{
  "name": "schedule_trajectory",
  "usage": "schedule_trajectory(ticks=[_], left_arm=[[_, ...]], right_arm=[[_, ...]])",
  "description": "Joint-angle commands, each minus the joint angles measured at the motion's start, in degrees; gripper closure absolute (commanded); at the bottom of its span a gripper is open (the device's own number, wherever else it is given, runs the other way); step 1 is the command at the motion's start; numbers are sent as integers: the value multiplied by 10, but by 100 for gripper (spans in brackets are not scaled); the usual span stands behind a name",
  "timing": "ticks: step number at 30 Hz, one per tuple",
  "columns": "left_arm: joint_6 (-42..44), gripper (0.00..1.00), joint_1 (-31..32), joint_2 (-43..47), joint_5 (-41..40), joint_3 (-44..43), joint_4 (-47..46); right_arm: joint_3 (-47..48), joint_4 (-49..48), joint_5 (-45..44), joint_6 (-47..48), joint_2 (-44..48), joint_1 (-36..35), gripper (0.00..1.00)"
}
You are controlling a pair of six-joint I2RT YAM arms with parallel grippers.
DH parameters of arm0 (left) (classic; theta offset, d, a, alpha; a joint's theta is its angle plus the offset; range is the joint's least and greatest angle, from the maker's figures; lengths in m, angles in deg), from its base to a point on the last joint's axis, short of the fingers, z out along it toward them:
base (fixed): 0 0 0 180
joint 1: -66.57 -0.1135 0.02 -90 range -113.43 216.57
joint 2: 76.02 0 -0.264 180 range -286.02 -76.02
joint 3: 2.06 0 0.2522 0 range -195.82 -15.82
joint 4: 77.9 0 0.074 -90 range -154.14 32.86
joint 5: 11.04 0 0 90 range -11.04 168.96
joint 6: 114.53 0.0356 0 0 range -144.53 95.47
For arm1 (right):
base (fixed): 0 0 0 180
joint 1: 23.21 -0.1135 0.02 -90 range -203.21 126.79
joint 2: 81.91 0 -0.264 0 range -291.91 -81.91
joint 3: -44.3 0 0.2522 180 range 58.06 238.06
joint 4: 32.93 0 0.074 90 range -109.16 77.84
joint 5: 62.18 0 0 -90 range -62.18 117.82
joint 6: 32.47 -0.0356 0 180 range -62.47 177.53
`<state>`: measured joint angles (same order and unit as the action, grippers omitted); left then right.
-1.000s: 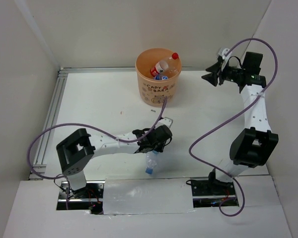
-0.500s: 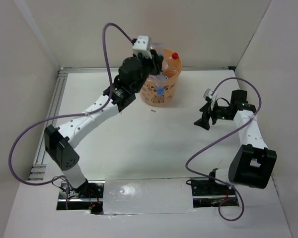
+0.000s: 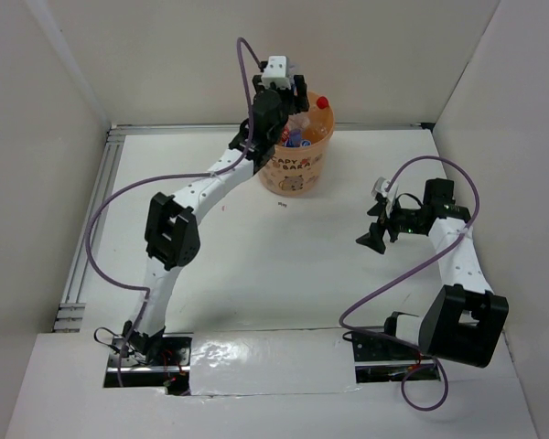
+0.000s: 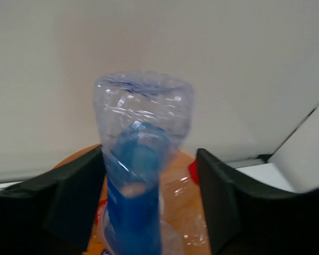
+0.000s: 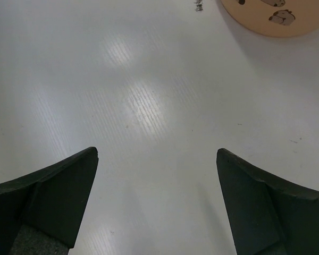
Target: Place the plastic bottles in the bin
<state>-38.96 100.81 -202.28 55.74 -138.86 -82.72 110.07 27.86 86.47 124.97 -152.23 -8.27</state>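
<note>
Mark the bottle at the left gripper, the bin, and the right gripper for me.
bottle (image 4: 141,109): left wrist view, on its clear crumpled body.
bin (image 3: 294,174): top external view, on its labelled outer wall.
right gripper (image 5: 157,156): right wrist view, midway between its open fingertips.

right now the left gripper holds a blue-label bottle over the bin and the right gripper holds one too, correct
No: the right gripper is open and empty, as the right wrist view shows. The left gripper does hold a blue-label bottle over the bin.
</note>
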Motion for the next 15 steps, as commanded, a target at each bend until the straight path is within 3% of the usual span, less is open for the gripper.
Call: schedule_trajectory(ticks=[1,4,11,15], left_arm=[[35,18,2,-12,-36,-42,-37],[35,0,-4,12,-13,-19,-31],[62,0,23,150,21,109,-66],[46,0,43,341,69,311,-59]], right_arm=[[-6,10,0,11,8,4,0],[-6,-3,-6,-19,8,4,0],[6,12,-12,-63,-15,4,0],[12,-48,-64,-223,-10,4,0]])
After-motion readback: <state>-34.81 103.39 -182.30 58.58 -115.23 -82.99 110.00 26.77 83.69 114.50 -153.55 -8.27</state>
